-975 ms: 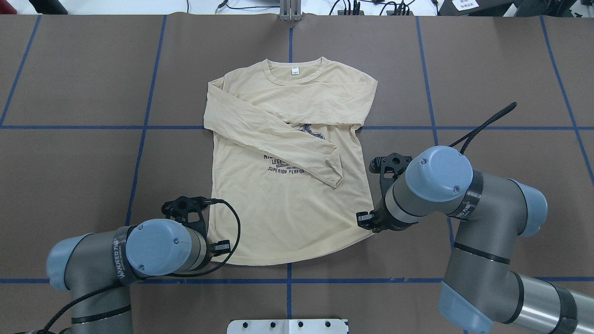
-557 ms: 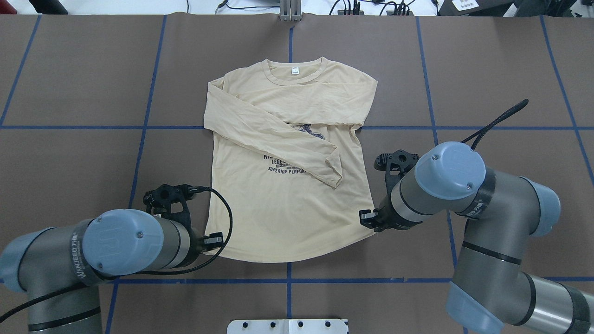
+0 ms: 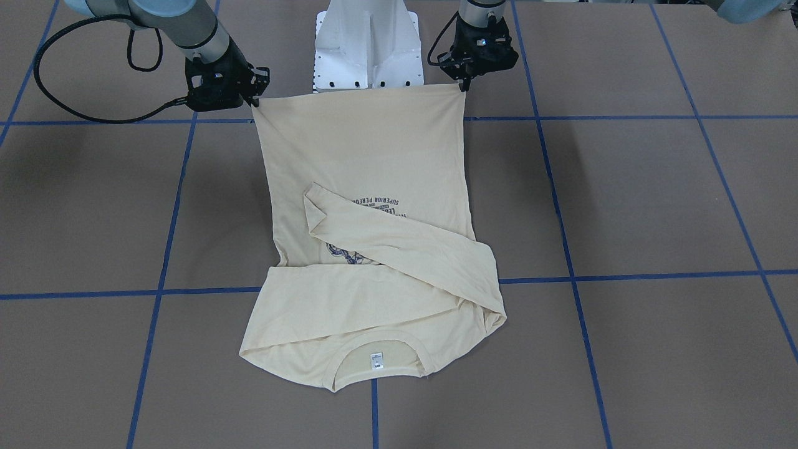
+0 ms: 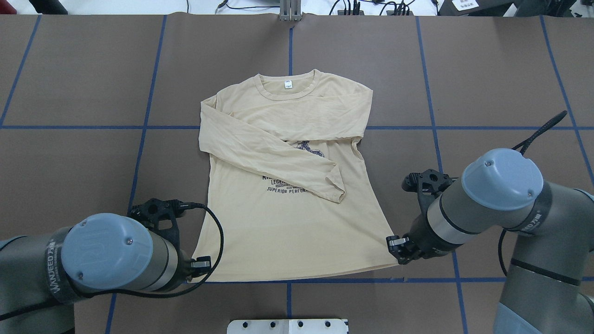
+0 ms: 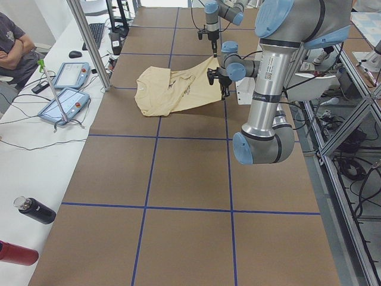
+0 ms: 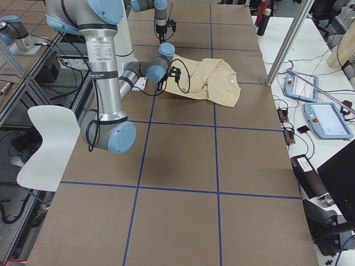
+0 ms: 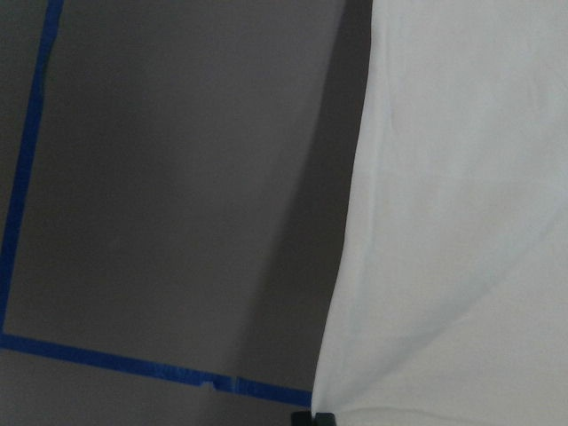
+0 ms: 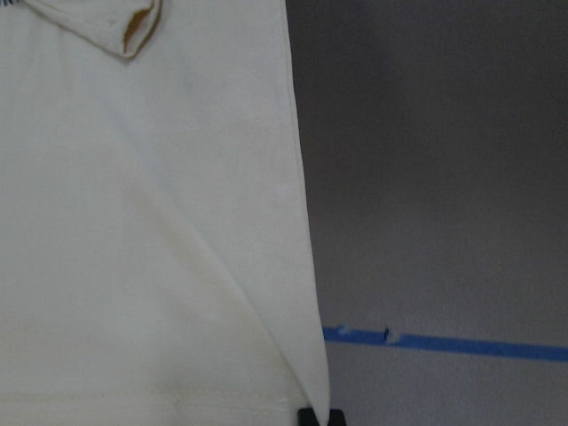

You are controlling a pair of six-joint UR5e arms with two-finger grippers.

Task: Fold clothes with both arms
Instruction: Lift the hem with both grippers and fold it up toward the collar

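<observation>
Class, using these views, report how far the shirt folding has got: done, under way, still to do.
Done: both sleeves lie folded across the front of the T-shirt. In hand: left gripper and right gripper each pinch a hem corner, hem lifted taut between them. Left: carrying the hem towards the collar; the body is not yet folded.

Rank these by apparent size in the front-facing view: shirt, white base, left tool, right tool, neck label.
1. shirt
2. base
3. left tool and right tool: about alike, not ranked
4. label
</observation>
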